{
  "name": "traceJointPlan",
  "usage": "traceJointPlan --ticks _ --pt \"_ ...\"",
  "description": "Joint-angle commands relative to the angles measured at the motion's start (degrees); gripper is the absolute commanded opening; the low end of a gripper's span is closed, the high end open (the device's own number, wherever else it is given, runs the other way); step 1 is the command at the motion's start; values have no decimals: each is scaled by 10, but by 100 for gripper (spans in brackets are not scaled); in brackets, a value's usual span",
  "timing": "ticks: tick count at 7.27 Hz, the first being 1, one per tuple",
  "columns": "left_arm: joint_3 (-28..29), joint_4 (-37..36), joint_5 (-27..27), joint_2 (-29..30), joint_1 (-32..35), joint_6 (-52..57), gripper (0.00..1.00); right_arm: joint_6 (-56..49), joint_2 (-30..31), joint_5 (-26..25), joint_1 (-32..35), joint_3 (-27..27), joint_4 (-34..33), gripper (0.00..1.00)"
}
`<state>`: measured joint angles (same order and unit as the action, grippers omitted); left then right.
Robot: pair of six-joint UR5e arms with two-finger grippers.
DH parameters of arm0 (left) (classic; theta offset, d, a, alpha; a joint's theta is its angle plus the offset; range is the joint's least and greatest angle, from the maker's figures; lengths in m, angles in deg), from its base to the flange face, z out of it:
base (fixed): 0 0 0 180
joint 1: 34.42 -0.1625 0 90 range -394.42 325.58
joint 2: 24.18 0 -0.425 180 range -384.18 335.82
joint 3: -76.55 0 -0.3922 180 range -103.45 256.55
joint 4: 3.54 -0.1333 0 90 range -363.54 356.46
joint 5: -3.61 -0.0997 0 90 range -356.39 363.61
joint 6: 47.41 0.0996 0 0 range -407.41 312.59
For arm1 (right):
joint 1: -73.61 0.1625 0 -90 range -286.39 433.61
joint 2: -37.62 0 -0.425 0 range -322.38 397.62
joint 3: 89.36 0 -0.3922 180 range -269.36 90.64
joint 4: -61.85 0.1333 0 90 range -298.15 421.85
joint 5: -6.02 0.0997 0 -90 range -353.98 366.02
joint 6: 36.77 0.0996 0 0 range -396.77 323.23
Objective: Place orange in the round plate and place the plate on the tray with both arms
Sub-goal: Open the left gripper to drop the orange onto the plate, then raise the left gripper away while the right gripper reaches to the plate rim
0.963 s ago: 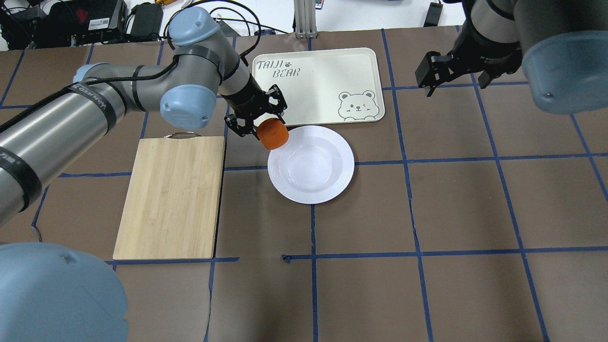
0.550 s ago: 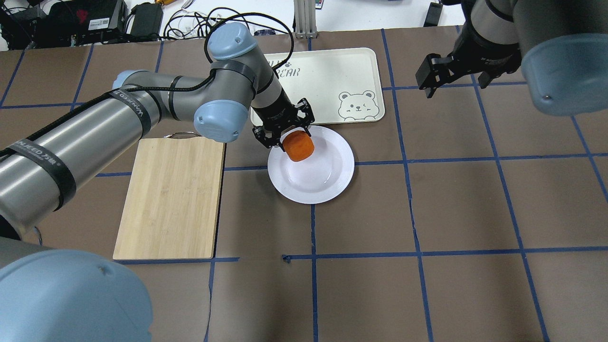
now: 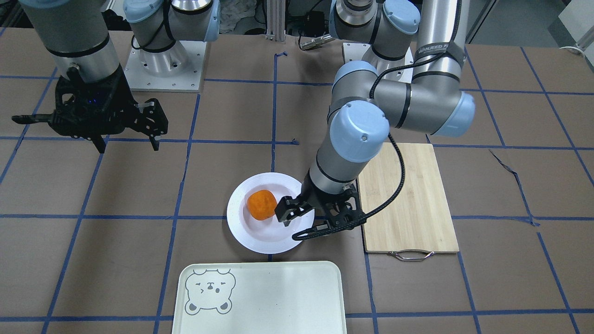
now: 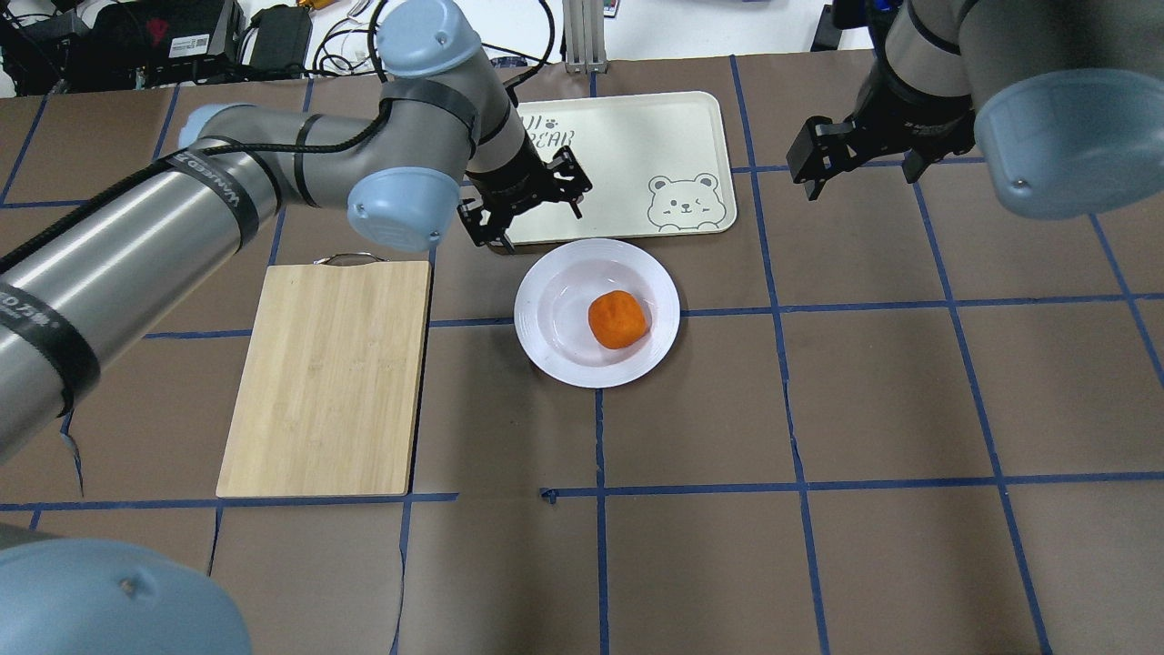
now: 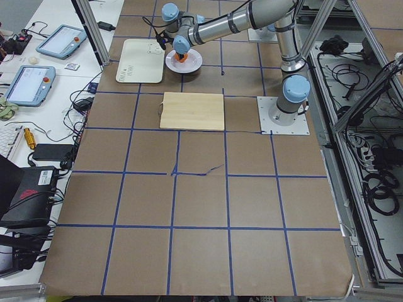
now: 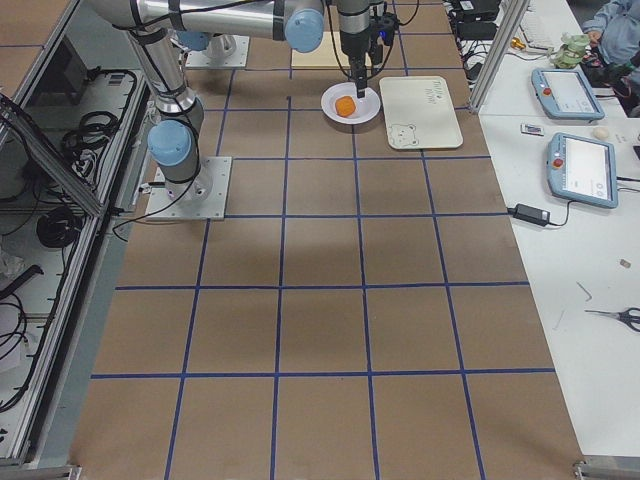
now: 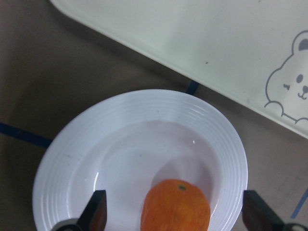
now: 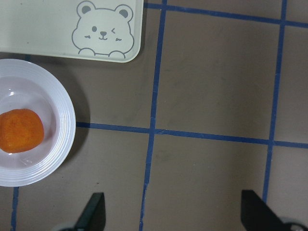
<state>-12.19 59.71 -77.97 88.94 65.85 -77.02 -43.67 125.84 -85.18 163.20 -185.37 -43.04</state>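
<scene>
The orange (image 4: 617,319) lies loose in the well of the round plate (image 4: 546,291), right of its middle. My left gripper (image 4: 527,205) hangs open over the plate's far-left rim, by the tray's (image 4: 637,136) near edge, holding nothing. The left wrist view looks down on the orange (image 7: 175,204) between its spread fingertips (image 7: 98,211). My right gripper (image 4: 859,168) is open and empty, high over the table right of the tray. From the front, the orange (image 3: 261,204) rests in the plate (image 3: 260,246) beside the left gripper (image 3: 299,225); the right gripper (image 3: 127,144) is far off.
A wooden cutting board (image 4: 327,373) with a metal handle lies left of the plate. The tray (image 3: 278,297) has a bear face in one corner. Cables and boxes line the table's far edge. Brown paper with blue tape lines covers the table.
My left gripper let go of the orange, which now lies in the plate, and drew back up toward the tray's edge. The right arm shifted only slightly.
</scene>
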Motion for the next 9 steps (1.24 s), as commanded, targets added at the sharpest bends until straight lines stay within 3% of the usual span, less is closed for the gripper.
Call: traceJointPlan --ticks 1,3,4,5,7,9 --pt "17 80 -44 -51 -65 132 100 15 -23 89 2 -55 -36 100" --pt "19 168 -54 -107 -123 156 100 35 -71 111 7 -111 -169 100" --pt "18 188 -79 -131 -128 156 100 88 -102 181 16 -139 -223 100" --pt "9 196 -88 -152 -130 156 100 103 -128 198 31 -172 -306 100" --pt "6 201 -90 -164 -131 196 100 159 -174 221 37 -183 -345 100" --pt "9 205 -86 -172 -125 206 100 167 -180 233 44 -185 -363 100"
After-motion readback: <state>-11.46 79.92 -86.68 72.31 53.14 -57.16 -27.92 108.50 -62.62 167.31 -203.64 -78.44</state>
